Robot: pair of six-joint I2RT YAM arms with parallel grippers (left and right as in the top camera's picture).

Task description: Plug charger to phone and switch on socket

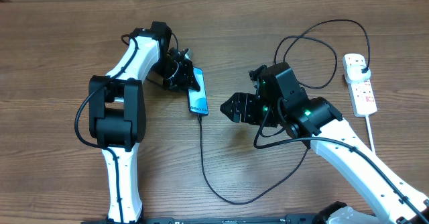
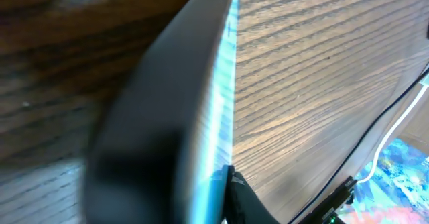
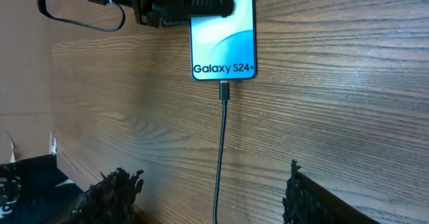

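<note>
Since the charger sat plugged into the phone, clamped on the counter by our left jaws, we judged our right jaws, apart, should reach the far-right socket and press squarely.

- Overhead: straight down, far above the brown wooden table.
- Left wrist: pressed close against the slim blue-screened phone.
- Right wrist: raised, same phone at twelve o'clock.
</note>
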